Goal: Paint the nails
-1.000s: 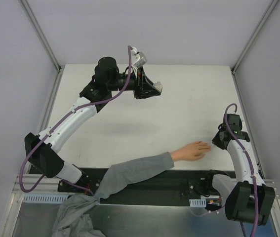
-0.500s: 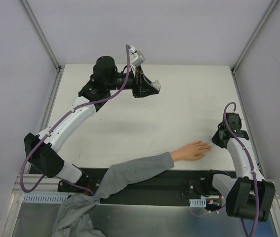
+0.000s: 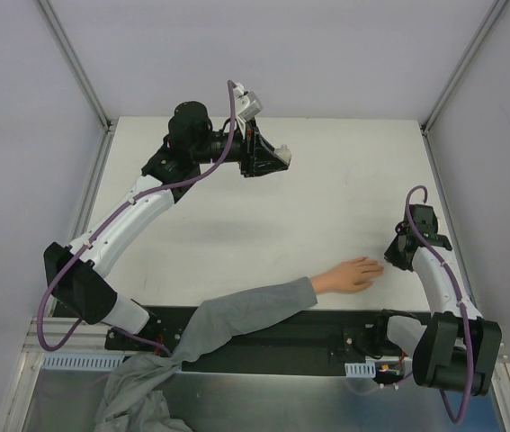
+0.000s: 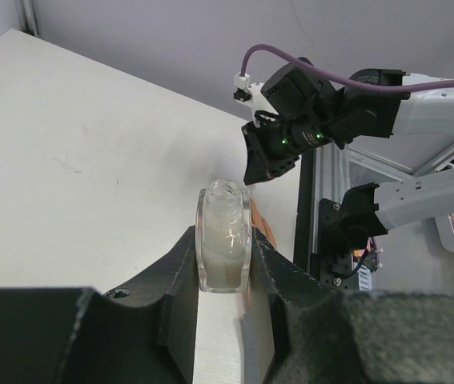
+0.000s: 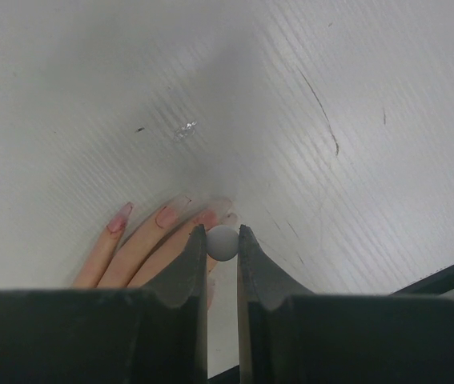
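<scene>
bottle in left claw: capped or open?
Open. The bottle's threaded neck is bare in the left wrist view, no cap on it.

White matte table [image 3: 326, 207], finely scratched ahead of the right gripper [image 5: 222, 234]. Pale grey walls [image 3: 272, 54] stand beyond the left gripper [image 3: 284, 162], with aluminium posts [image 3: 75, 63] at either side. Diffuse light throws soft shadows.

no legible text, no readable labels, brand marks, numbers or signs on anything in the three views
</scene>
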Robot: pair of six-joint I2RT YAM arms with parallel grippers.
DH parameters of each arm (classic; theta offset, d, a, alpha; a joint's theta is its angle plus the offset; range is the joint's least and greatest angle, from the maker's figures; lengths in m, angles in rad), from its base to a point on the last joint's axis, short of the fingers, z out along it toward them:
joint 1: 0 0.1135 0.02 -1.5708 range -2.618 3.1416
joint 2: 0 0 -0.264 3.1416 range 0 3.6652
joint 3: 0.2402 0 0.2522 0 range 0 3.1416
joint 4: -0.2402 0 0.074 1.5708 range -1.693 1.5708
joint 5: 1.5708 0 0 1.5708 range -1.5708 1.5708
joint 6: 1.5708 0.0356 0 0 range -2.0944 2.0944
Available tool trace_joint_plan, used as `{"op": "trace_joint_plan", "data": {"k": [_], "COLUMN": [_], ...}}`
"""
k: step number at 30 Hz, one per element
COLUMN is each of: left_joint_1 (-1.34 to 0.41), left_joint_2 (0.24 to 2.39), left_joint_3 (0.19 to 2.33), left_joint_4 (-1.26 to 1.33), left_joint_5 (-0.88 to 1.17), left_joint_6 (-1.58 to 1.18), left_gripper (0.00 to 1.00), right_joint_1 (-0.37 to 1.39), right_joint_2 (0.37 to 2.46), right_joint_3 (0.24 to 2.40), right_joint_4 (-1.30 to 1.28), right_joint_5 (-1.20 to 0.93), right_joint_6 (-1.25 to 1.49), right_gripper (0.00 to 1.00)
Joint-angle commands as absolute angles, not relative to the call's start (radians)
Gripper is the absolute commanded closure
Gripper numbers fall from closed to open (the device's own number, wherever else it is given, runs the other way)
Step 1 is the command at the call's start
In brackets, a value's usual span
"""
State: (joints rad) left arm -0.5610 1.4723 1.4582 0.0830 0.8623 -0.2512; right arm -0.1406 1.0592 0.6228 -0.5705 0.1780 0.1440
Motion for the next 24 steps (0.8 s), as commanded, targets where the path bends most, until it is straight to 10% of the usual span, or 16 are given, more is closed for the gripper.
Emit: {"op": "trace_joint_plan", "data": {"k": [1,24], "left_joint_1": [-0.548,-0.537], "left_joint_2": [1.448,1.463], "left_joint_3": [1.47,1.47], "left_joint_4": [0.112,0.133], "left_joint_5": [0.891,0.894], "left_joint_6": [-0.261,-0.282], "left_gripper": [1.0,1.0], "right_joint_1": [-0.147,-0.147], "right_joint_2": [1.074,1.074], "right_joint_3": [0.63,0.62], "right_joint_4": [-0.557,-0.534], "right_joint_5": [0.186,0.166], "right_joint_6": [0.138,0.133], "right_gripper": [0.99,1.0]}}
